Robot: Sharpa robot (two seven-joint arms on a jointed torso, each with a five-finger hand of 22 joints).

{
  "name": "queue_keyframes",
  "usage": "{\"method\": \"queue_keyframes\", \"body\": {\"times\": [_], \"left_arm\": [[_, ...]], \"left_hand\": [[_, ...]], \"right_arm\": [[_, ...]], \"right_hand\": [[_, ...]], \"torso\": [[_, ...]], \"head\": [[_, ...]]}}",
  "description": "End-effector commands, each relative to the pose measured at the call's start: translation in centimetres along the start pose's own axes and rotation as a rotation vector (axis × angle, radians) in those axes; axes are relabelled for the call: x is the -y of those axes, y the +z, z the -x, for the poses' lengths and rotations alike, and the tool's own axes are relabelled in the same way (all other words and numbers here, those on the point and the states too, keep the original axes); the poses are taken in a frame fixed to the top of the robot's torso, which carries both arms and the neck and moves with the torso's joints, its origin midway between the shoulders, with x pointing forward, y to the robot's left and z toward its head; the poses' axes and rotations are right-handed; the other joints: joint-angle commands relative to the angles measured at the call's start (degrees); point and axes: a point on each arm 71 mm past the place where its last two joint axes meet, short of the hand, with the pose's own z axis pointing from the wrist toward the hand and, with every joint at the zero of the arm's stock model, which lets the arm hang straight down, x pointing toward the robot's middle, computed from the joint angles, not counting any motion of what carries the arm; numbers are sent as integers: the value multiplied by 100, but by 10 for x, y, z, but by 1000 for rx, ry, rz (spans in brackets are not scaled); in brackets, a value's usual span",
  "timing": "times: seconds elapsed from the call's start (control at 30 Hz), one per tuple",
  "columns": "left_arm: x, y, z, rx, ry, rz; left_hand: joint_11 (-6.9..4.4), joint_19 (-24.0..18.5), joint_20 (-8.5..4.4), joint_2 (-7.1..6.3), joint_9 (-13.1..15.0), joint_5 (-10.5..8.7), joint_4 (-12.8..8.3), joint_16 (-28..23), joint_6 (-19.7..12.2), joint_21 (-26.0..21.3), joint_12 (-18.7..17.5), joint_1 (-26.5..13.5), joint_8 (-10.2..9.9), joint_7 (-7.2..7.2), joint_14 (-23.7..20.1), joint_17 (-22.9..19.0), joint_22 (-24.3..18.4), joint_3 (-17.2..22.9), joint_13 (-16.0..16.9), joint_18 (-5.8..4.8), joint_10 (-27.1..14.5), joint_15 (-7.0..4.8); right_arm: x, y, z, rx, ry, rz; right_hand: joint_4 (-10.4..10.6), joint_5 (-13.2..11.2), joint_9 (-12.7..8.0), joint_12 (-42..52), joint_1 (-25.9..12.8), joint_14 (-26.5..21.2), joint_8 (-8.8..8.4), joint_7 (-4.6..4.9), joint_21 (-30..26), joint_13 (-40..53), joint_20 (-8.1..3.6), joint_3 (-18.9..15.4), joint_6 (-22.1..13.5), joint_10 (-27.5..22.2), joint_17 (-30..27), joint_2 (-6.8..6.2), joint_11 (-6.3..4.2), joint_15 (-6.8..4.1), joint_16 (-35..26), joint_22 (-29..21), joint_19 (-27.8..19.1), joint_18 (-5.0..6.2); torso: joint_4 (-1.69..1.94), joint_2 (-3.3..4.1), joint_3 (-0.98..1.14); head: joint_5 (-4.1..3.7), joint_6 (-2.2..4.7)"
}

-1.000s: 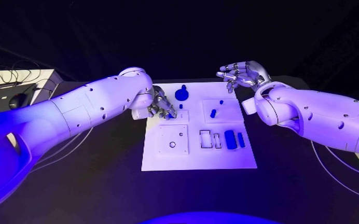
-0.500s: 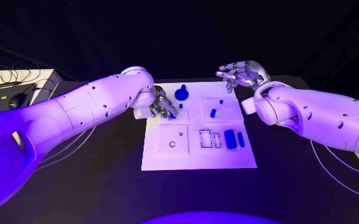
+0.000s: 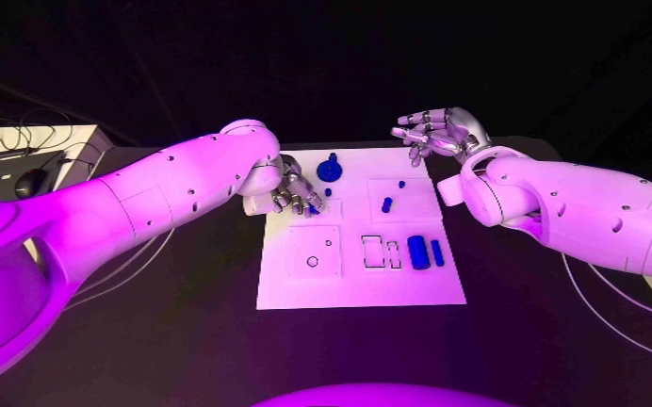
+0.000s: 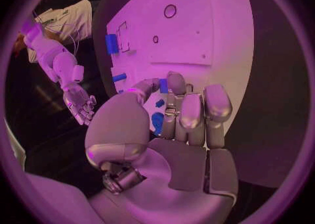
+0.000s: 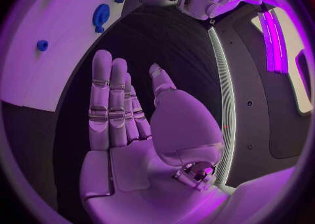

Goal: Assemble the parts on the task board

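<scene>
One black counter (image 3: 163, 332) is seen carrying one white task board (image 3: 356, 280) at frame centre. The left hand (image 3: 292, 190), fingers curled, is pressed to a small blue part (image 3: 311, 209) at the board's upper left. The right hand (image 3: 437, 134) is held spread, empty, upper right. Six more blue parts (image 3: 418, 252) are scattered across the board.

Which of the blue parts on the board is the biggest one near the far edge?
The round blue part at the task board's far edge, just beside the left hand. It is wide and disc-like; the others are small pegs, a slim bar and a thick block.
</scene>
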Motion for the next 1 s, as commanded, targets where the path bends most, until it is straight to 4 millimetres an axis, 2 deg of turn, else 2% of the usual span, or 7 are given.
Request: {"method": "queue_keyframes", "body": {"times": [0.03,0.4,1.0], "left_arm": [[0,0,0,3,21,6],[-1,2,3,22,16,11],[3,3,1,7,32,2]], "left_hand": [[-74,6,-20,90,2,41,-882,27,33,19,3,132,-36,-12,-15,-5,-5,908,-8,-77,21,-20],[-72,1,-21,94,8,30,-882,28,33,18,8,144,-44,-10,-17,-11,-11,905,-11,-74,14,-20],[-72,-3,-15,89,10,26,-875,27,33,19,11,158,-51,-10,-17,-18,-15,903,-16,-71,9,-18]], "right_arm": [[-2,0,-1,2,7,23],[-2,0,-1,5,4,23],[-2,1,-1,3,2,23]], "right_hand": [[-12,17,1,5,-18,-34,16,42,-23,-4,-9,26,9,-33,-5,0,-6,-5,-11,-8,-37,101],[-10,15,0,31,-22,-41,43,42,-13,-26,-8,32,-8,-36,-13,-9,-7,-6,29,-15,-30,108],[-6,16,0,45,-25,-45,55,40,-3,-38,-9,36,-8,-33,-14,-14,-9,-8,55,-17,-23,111]], "torso": [[2,-2,2],[-8,-2,1],[-2,-7,4]], "head": [[4,-9],[-3,-27],[-11,-41]]}}
